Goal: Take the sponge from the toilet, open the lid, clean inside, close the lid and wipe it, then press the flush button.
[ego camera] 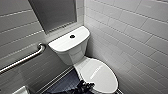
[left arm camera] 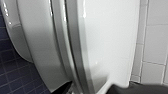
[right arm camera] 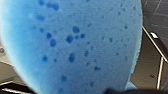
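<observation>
The white toilet [ego camera: 96, 72] stands in the tiled corner with its lid [ego camera: 100, 75] down. The dark round flush button [ego camera: 72, 36] sits in the middle of the tank top. My left gripper [ego camera: 83, 87] is at the lid's near left edge. In the left wrist view its dark fingertips [left arm camera: 63, 88] stand open on either side of the lid's rim [left arm camera: 80, 57]. The bright blue sponge [right arm camera: 72, 45], pocked with darker holes, sits right in front of the right wrist camera, and my right gripper [right arm camera: 115, 91] is shut on it.
A metal grab bar [ego camera: 25, 59] runs along the left wall beside the tank. White tiled walls close in on the toilet's right side [ego camera: 135, 42]. Dark blue tiled floor [ego camera: 63, 82] lies to the left of the bowl.
</observation>
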